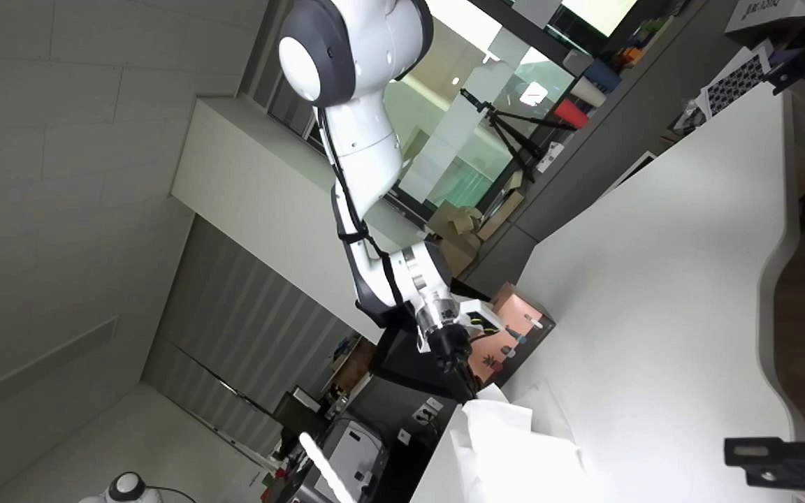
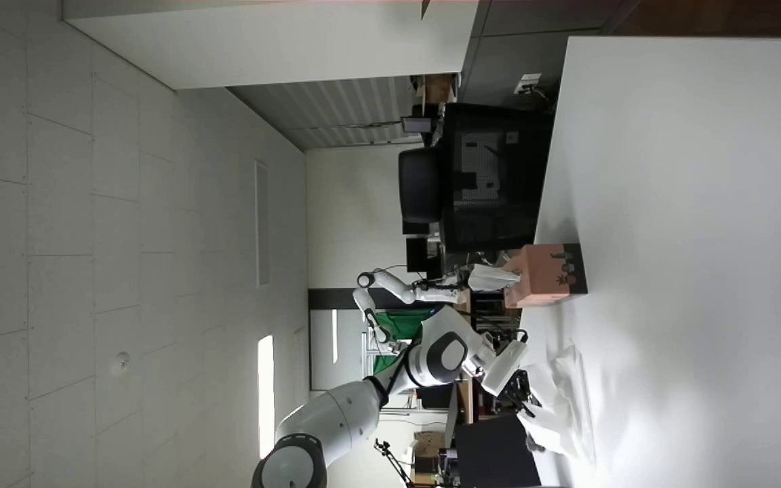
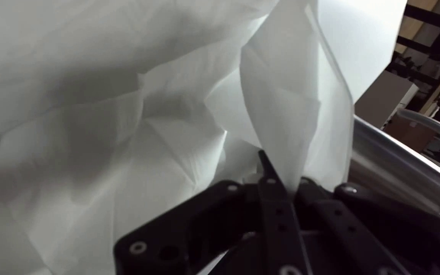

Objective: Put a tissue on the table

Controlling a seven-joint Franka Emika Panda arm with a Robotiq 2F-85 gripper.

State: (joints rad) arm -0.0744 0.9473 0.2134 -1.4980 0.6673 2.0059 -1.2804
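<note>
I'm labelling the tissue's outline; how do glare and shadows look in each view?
In both exterior views, the tissue partly blends into the brightly lit white table; in an exterior view, the ceiling light burns out to a white strip; in the wrist view, grey shadows fall across the tissue's folds.

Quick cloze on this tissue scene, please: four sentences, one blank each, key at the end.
1. In the wrist view, the held tissue runs ____ the two fingers of the claw.
2. In an exterior view, another tissue pokes out through the ____ face of the tissue box.
3. In both exterior views, the number of tissue boxes on the table is ____.
4. In an exterior view, the tripod in the background is coloured ____.

Missing words: between; top; one; black.
</note>
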